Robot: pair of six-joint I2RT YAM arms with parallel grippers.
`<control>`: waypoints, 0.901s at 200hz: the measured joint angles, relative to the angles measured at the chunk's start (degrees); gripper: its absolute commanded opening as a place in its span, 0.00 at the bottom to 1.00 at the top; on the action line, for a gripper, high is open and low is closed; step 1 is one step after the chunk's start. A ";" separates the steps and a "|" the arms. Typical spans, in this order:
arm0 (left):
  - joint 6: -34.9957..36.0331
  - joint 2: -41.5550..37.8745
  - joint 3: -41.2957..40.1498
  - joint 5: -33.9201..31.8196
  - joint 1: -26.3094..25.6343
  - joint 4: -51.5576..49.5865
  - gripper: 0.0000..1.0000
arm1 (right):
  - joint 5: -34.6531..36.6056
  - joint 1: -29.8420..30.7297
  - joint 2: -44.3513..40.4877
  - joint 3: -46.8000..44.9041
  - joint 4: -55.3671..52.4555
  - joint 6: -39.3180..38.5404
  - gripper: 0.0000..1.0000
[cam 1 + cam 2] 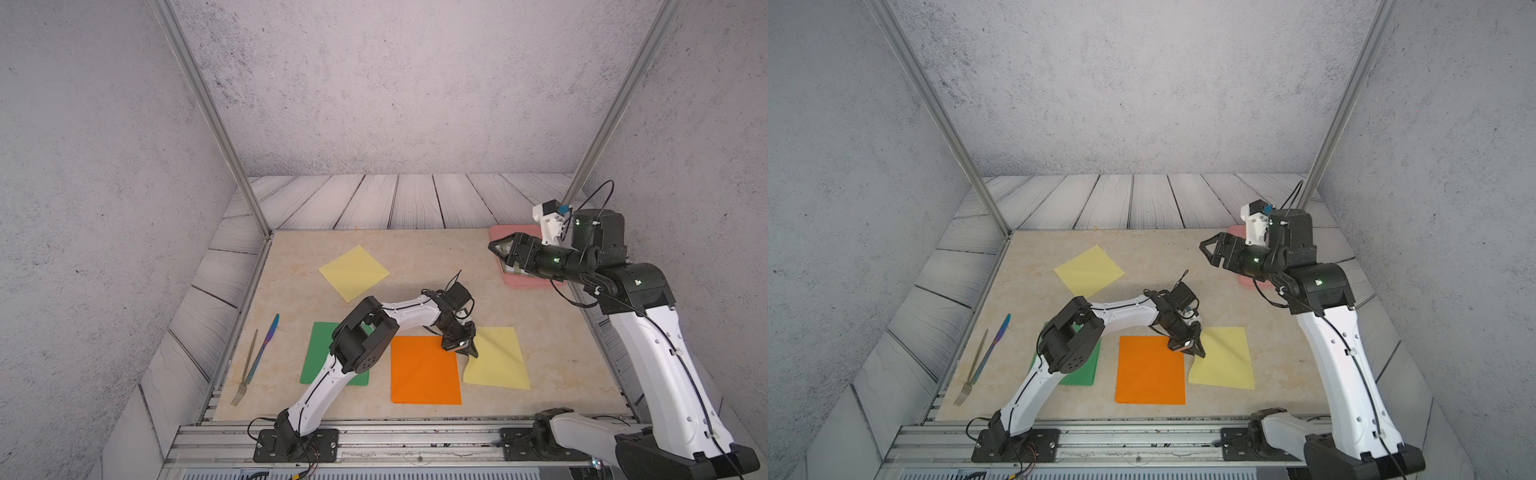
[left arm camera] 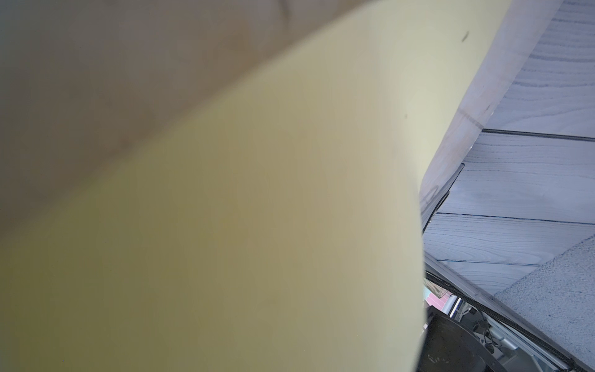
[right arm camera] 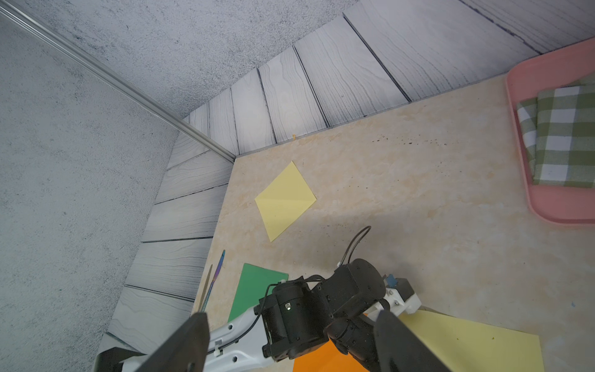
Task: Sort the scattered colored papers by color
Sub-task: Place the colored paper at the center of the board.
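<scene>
Desk (image 1: 436,266): left tool (image 1: 469,352) pinched shut on the near yellow paper (image 1: 498,361), its corner lifted. Orange paper (image 1: 426,370) just beside that tool; green paper (image 1: 318,353) beyond, partly under the left arm; far yellow paper (image 1: 353,272) well apart. Right tool (image 1: 498,248) wide, empty, above the pink tray (image 1: 528,283). Right wrist view alone shows the checked cloth (image 3: 560,138) plainly in the tray; left wrist view is filled by the near yellow paper.

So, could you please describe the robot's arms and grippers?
The left arm and right arm have white shells, black joints and black cables along them; green lights dot the right arm. The left gripper and right gripper are black and taper to points.
</scene>
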 measured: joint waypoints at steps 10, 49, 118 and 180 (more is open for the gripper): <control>0.20 0.15 0.72 0.00 -0.22 -0.20 0.00 | -0.02 0.00 0.00 -0.26 0.02 0.00 0.85; -0.35 1.03 2.47 0.00 -1.05 0.59 0.00 | -0.20 0.00 0.00 -0.55 0.04 -0.02 0.85; -2.73 1.97 2.43 -0.55 -1.20 3.06 0.28 | -0.26 0.00 -0.09 -0.92 -0.35 -0.07 0.85; -3.50 1.92 2.45 -1.27 -1.20 3.43 0.36 | -0.28 0.00 -0.09 -0.92 -0.35 -0.26 0.85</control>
